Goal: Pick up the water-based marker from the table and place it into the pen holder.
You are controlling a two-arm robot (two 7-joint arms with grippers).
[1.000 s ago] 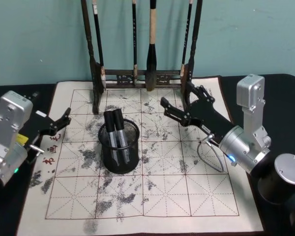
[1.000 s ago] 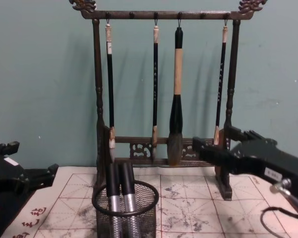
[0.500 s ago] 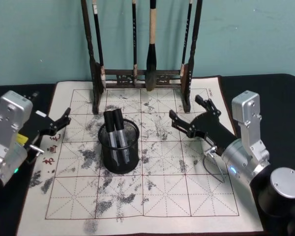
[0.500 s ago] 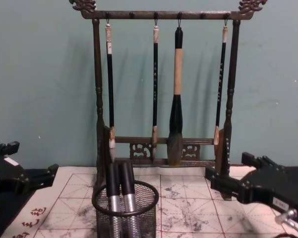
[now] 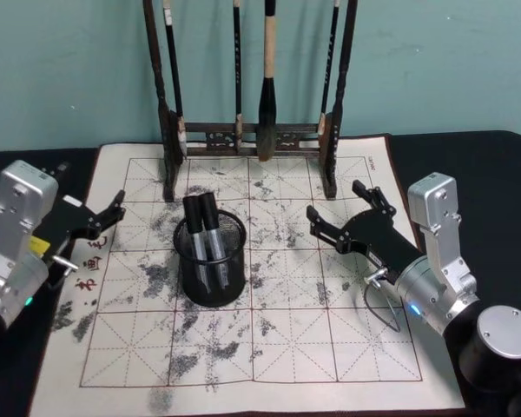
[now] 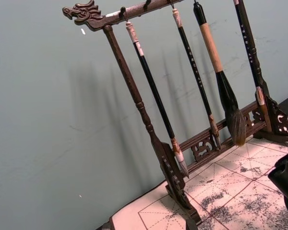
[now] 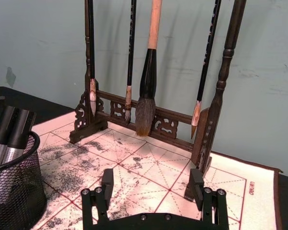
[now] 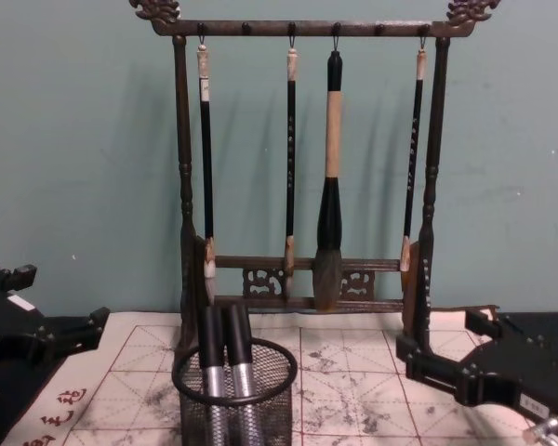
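Wooden brush rack [image 5: 252, 130] with hanging brushes [image 8: 328, 177] behind ink-stained grid mat [image 5: 313, 321].

The left claw [image 5: 104, 219] was matte black, with angular fingers. Behind it sat a boxy silver housing, and a small yellow mark showed on the black part beside it. A small green light glowed low on the grey wrist.

The right claw [image 5: 340, 213] was also black, with two jointed fingers. In the right wrist view, small round screws sat on top of each finger base. A silver block stood on its wrist, a thin grey cable made a loop beneath, and a blue light glowed on the rounded silver joint. A dark cylinder with a round silver cap followed at 5 o'clock.
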